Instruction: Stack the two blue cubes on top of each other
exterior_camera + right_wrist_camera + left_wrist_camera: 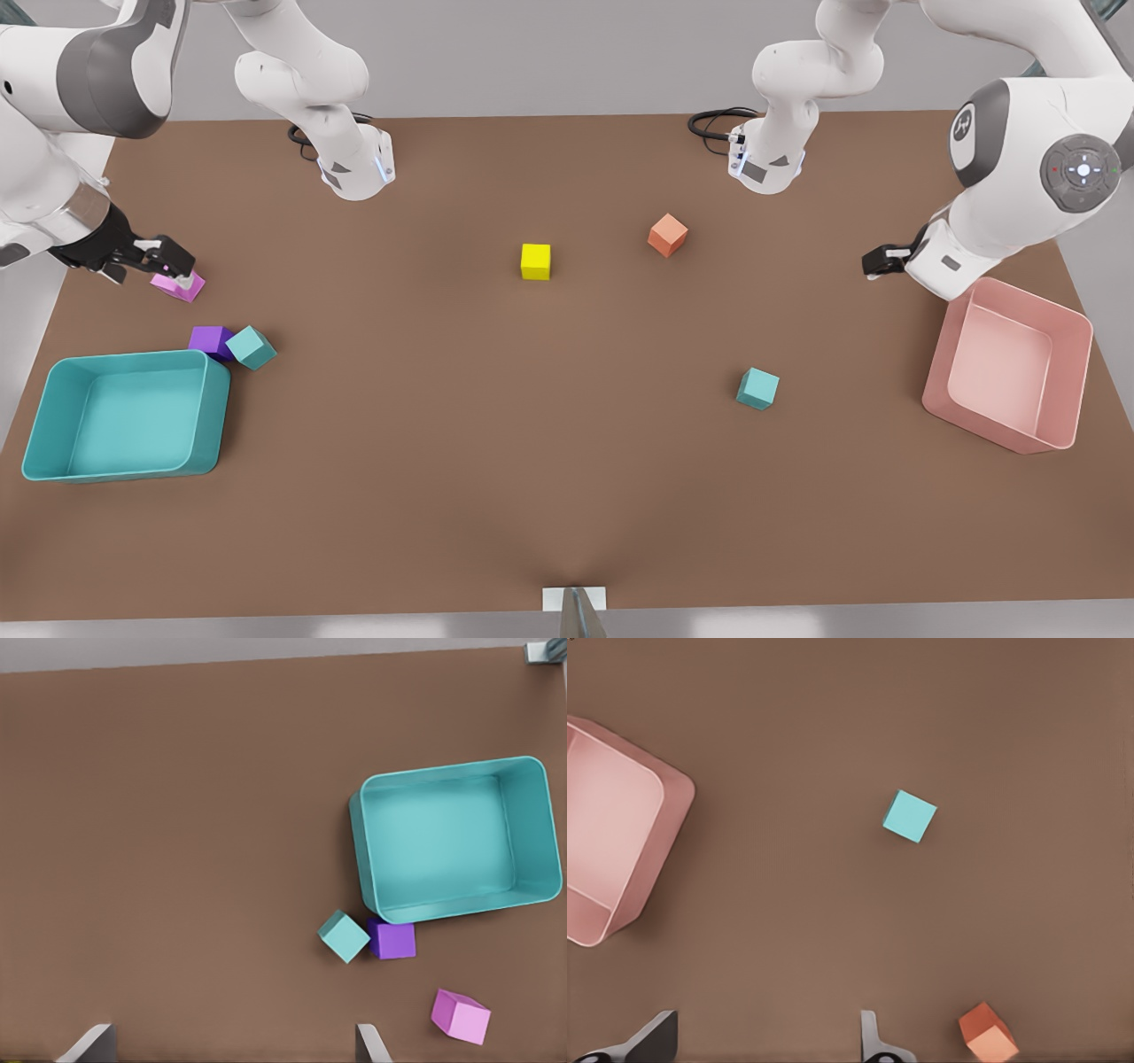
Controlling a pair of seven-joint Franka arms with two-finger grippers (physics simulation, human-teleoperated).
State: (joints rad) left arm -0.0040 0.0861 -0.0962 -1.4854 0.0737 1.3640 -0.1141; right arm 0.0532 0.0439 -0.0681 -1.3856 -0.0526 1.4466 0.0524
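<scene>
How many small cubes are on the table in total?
6. One teal cube touches the purple cube by the teal tray; the other teal cube stands alone; pink cube, yellow cube, orange cube.

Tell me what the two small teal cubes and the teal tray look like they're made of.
Both teal cubes look like solid matte plastic or painted wood: flat even colour, crisp edges, no gloss or grain. Which of the two is open. The teal tray looks like moulded plastic with a soft sheen: thin walls, rounded corners, a faint highlight along its rim.
</scene>
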